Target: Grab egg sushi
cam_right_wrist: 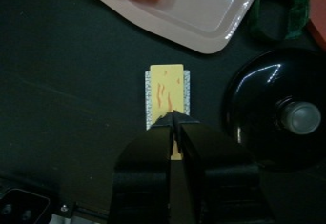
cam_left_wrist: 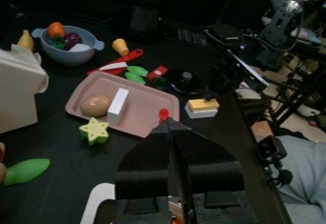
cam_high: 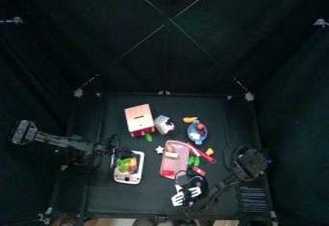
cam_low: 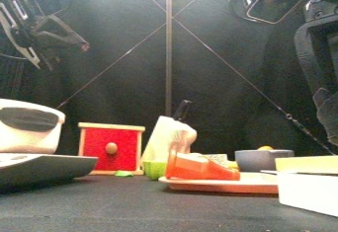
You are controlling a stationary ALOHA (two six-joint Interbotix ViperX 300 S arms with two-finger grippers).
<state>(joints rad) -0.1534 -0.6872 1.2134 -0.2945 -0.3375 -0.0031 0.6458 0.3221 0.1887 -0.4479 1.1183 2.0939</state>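
right gripper (cam_right_wrist: 174, 123) – fingers closed, tips at egg sushi (cam_right_wrist: 169, 91) on bench (cam_right_wrist: 64, 85), beside pink tray (cam_right_wrist: 192, 18) | left gripper (cam_left_wrist: 173, 132) – fingers closed, empty, raised

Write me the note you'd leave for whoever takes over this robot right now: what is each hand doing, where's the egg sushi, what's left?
Right hand: shut, tips directly over the near end of the egg sushi; no grip visible.
Left hand: shut, empty, off to the side.
Egg sushi lies flat on the bare table, between the pink tray and a black lid.
Done: right arm lined up over it.
Left: open, lower, close on the sushi, lift.
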